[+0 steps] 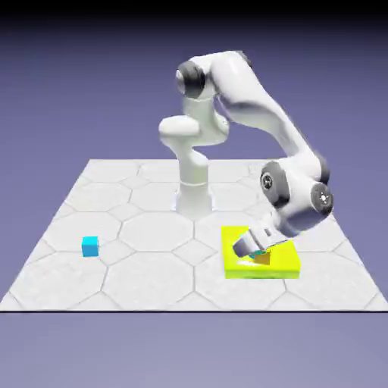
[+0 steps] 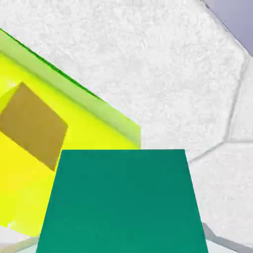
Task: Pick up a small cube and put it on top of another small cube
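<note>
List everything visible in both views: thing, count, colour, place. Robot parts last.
turquoise cube: one, teal-green, held in the gripper, above the slab
orange-brown cube: one, orange-brown, on the yellow slab, beside the gripper
yellow slab: one, bright yellow, flat, table's near part toward the exterior view's right
sky-blue cube: one, bright blue, alone on the table toward the exterior view's left
table: one, pale grey with hexagon lines
arm: one, white, bent down over the slab
gripper: one, shut on the turquoise cube
</note>
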You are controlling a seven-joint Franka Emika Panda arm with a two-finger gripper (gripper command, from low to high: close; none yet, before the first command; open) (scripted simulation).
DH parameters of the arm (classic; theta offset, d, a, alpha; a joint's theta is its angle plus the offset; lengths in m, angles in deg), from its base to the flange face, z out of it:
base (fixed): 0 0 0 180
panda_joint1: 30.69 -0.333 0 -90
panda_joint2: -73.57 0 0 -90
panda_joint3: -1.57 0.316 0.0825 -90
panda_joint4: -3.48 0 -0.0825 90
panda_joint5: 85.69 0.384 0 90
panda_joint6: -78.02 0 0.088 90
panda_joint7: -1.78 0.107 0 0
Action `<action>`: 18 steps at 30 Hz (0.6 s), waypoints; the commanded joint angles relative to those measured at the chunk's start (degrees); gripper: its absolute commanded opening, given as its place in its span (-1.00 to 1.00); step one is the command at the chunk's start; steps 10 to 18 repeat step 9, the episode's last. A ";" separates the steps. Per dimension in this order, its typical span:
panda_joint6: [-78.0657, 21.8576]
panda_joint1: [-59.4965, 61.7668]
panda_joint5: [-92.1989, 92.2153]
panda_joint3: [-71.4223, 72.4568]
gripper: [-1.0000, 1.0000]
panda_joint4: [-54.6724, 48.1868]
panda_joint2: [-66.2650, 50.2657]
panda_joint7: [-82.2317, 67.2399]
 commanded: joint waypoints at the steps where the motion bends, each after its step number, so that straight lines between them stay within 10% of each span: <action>1: 0.00 0.00 -0.12 0.01 -1.00 0.00 0.00 0.00; 6: 9.31 1.16 -1.44 -0.93 -1.00 8.93 -0.52 1.16; 7: 9.31 1.16 -1.44 -0.93 1.00 8.93 -0.52 1.16; 18: 7.15 0.89 -1.13 -0.71 1.00 6.85 -0.40 0.89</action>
